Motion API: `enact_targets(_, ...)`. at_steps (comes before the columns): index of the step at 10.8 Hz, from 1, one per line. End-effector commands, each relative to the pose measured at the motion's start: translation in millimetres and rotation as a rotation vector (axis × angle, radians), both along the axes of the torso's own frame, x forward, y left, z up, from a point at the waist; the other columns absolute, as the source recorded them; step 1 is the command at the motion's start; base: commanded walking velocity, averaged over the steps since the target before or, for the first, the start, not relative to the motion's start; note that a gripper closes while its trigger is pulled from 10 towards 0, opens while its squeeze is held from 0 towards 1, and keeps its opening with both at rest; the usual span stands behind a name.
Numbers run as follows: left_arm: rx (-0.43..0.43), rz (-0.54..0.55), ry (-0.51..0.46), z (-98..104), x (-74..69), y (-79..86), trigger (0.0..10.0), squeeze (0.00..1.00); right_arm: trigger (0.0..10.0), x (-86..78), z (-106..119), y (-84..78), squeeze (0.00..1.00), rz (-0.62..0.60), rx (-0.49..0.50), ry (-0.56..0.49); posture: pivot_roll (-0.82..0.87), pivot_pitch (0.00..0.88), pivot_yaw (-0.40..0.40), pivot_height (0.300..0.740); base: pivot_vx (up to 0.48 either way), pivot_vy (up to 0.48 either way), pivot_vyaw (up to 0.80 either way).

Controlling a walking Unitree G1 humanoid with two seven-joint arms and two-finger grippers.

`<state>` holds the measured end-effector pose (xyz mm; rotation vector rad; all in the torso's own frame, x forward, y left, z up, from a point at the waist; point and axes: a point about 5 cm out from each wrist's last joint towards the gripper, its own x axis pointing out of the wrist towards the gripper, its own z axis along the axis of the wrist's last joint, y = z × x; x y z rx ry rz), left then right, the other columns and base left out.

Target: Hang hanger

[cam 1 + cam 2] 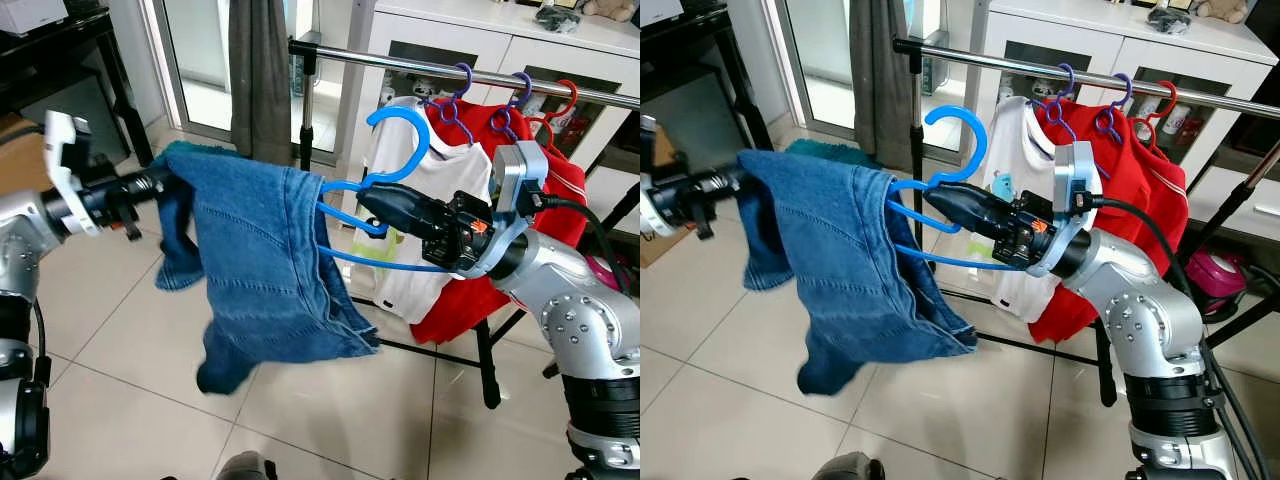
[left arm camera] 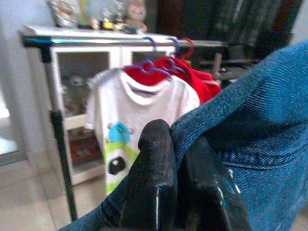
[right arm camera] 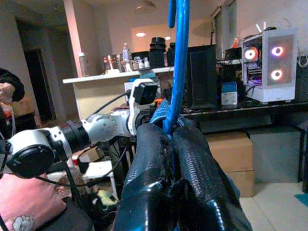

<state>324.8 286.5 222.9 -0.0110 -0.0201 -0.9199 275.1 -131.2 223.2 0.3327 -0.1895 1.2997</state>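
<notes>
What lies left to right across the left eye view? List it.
Left gripper → jeans → blue hanger → right gripper → white T-shirt → red garment.

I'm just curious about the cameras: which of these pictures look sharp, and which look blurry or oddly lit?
Left eye view: sharp, evenly lit, blue hanger and jeans crisp. Left wrist view: soft, the close black fingers and white shirt hazy. Right wrist view: dim room, glowing computer fans, fingers fairly clear.
</notes>
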Motion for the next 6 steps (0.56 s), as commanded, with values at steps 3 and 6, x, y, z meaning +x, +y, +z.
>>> enact_targets(3, -0.022, 0.094, -0.028, 2.7, -4.6, 18.8, 0.0, 0.0, 10.0, -2.0, 8.7, -2.9, 0.0, -0.011, 0.018, -0.05, 0.02, 0.0, -0.004, 0.74, 0.0, 0.0, 0.0)
enact_targets(6, -0.02, 0.149, -0.031, -0.6, -11.0, 33.4, 0.0, 0.0, 10.0, -1.1, 8.0, -5.0, 0.0, -0.015, 0.016, -0.051, 0.02, 0.0, -0.005, 0.74, 0.0, 0.0, 0.0)
